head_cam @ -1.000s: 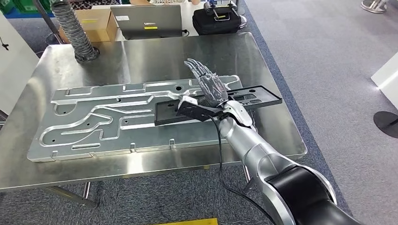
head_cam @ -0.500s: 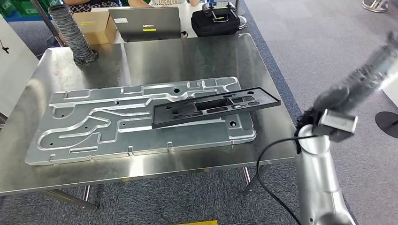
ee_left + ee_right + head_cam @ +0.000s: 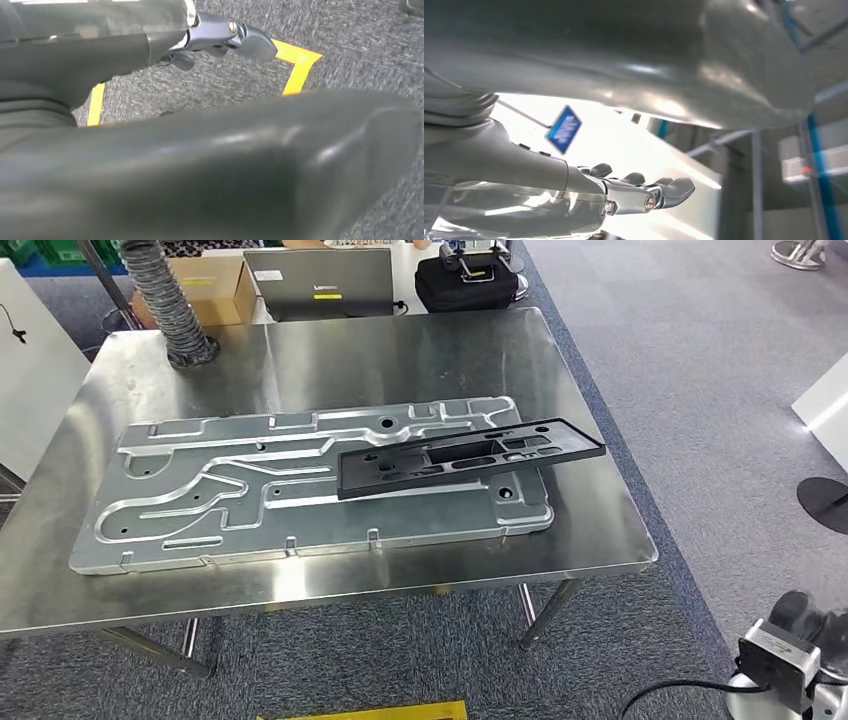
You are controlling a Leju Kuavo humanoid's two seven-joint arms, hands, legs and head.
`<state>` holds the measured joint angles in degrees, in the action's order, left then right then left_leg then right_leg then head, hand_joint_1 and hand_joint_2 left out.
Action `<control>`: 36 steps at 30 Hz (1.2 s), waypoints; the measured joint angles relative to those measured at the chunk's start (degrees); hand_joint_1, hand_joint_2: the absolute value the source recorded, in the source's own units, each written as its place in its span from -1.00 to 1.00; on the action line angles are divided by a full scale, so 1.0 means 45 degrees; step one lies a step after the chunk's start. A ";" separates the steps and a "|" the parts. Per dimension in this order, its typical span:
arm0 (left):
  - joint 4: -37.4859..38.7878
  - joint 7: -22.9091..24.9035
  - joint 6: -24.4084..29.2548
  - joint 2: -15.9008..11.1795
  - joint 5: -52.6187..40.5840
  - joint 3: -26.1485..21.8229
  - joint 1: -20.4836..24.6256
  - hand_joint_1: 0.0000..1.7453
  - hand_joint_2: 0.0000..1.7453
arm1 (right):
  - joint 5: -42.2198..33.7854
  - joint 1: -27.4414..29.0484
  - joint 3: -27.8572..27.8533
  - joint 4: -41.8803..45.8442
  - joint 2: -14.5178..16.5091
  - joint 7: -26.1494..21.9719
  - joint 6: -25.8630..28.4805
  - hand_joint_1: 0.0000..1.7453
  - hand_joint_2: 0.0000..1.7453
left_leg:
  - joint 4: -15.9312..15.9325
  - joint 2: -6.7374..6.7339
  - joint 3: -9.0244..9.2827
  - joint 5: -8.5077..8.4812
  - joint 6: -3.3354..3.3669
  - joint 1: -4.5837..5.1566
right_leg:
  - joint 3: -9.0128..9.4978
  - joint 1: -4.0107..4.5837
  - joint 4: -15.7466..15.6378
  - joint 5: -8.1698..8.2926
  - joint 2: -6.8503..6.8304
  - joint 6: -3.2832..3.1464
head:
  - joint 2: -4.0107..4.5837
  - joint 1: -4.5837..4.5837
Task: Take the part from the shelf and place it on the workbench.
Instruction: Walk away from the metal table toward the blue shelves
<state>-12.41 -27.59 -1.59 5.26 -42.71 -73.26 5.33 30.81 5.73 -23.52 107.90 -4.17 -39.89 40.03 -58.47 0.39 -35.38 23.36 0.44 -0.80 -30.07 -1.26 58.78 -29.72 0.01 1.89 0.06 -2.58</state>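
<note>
The black frame-shaped part lies flat on a large machined aluminium plate, its right end jutting past the plate over the steel workbench. Nothing touches it. My right hand hangs well back from the bench, at the right near the wrist module, with its fingers stretched out and nothing in them. My left hand hangs over the grey carpet, its thick thumb close to the camera and its fingers holding nothing.
At the bench's far edge stand a ribbed hose, a cardboard box, a laptop and a black bag. A white panel flanks the left side. Yellow floor tape marks the carpet in front.
My right hand has let go of the black part, swung away to the right and risen a little beside the bench. The part stays on the plate.
</note>
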 joint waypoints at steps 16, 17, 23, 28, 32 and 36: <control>-0.0004 -0.0159 -0.0227 0.0006 0.0016 0.0053 0.0038 -1.00 -1.00 | 0.2124 0.0927 -0.2482 -0.3578 0.1773 -0.0007 0.0002 -1.00 -1.00 | 0.0472 -0.0023 0.2134 0.1699 0.0045 0.0243 | -0.1548 0.0265 -0.0168 0.1728 -0.0084 -0.0522 | -0.0001 0.0000; -0.0005 -0.0167 -0.0251 0.0011 -0.0004 0.0058 0.0031 -1.00 -1.00 | 0.2318 0.0904 -0.2660 -0.4031 0.1860 -0.0009 0.0002 -1.00 -1.00 | 0.0527 -0.0024 0.2093 0.1621 0.0109 0.0293 | -0.1555 0.0247 -0.0212 0.1842 -0.0091 -0.0439 | -0.0002 0.0000; 0.0000 -0.0169 -0.0357 0.0078 -0.0106 0.0061 -0.0021 -1.00 -1.00 | 0.3049 0.0697 -0.3919 -0.6979 0.2201 0.0000 0.0012 -1.00 -1.00 | 0.0895 -0.0144 0.1410 0.0542 0.0470 0.0193 | -0.2078 0.0123 0.1483 -0.0043 -0.0005 -0.0046 | 0.0001 0.0001; 0.0015 -0.0211 -0.0284 0.0095 -0.0109 0.0062 -0.0036 -1.00 -1.00 | 0.3198 0.0467 -0.4585 -0.8709 0.2358 0.0001 0.0012 -1.00 -1.00 | 0.0570 -0.0191 0.0236 -0.0147 0.0287 0.0126 | -0.1021 -0.0058 0.2426 -0.0056 -0.0008 0.0171 | 0.0000 0.0001; 0.0044 -0.0182 -0.0187 0.0133 -0.0104 0.0063 -0.0003 -1.00 -1.00 | 0.2565 0.0119 -0.4947 -1.0470 0.2386 -0.0001 0.0012 -1.00 -1.00 | 0.0140 -0.0187 -0.0335 -0.0475 -0.0044 0.0121 | 0.1071 -0.0012 -0.0483 -0.0469 0.0035 -0.0026 | -0.0001 -0.0001; 0.0044 -0.0018 -0.0183 0.0166 -0.0101 0.0059 -0.0076 -1.00 -1.00 | 0.1626 -0.0177 -0.5070 -1.2769 0.2364 -0.0003 0.0012 -1.00 -1.00 | -0.0246 -0.0176 -0.0562 -0.0083 -0.0350 0.0020 | 0.0688 0.0026 -0.0546 -0.0082 -0.0043 -0.0545 | 0.0000 0.0000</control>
<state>-12.22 -27.67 -2.42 6.01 -43.17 -73.00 4.98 38.12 4.93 -46.33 50.44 6.47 -39.91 40.09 -59.58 -0.40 -37.91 22.99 -1.14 -0.71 -26.97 -1.15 56.33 -30.09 -0.19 -0.56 0.06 -2.58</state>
